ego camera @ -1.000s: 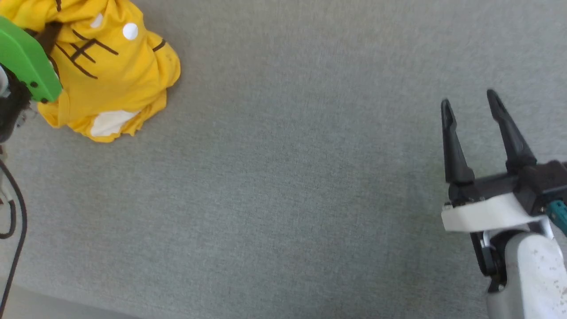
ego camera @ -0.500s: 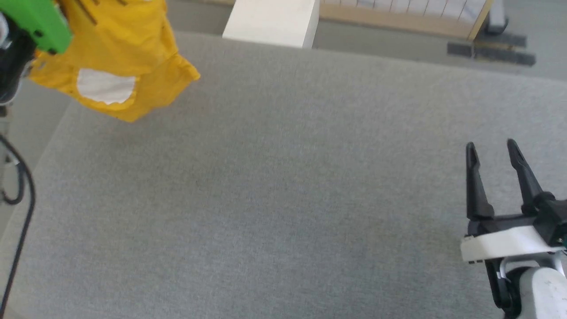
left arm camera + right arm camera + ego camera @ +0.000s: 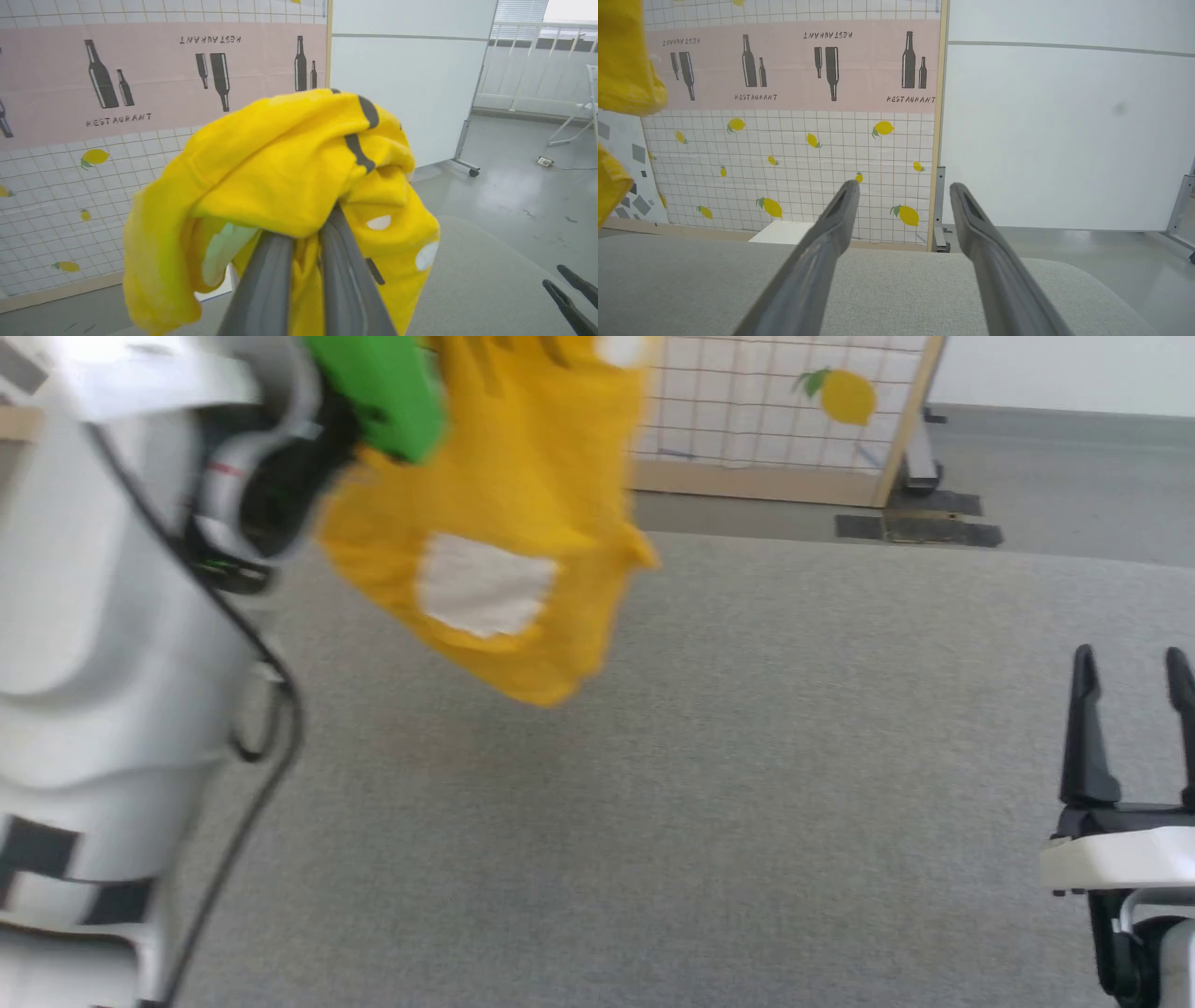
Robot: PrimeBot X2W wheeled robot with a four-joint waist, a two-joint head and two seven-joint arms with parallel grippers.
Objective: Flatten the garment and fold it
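The garment (image 3: 523,523), a bright yellow T-shirt with a white patch, hangs bunched in the air above the grey table (image 3: 747,803). My left gripper (image 3: 306,228) is shut on a fold of the garment (image 3: 280,177), which drapes over both fingers and shows dark stripes and white dots. In the head view, the left arm's green cover (image 3: 373,383) sits at the cloth's upper left. My right gripper (image 3: 1134,663) stands open at the lower right, apart from the cloth, with nothing between its fingers (image 3: 831,224). A yellow edge of the garment (image 3: 621,60) shows at the right wrist view's left.
My white left arm (image 3: 103,644) with a black cable fills the head view's left. Beyond the table's far edge stand a lemon-and-bottle patterned screen (image 3: 794,116), a white box (image 3: 782,232) and a white partition (image 3: 1064,130).
The head camera has tilted up. My left gripper has lifted the garment off the table, and it now hangs free in the air. The right gripper has stayed open.
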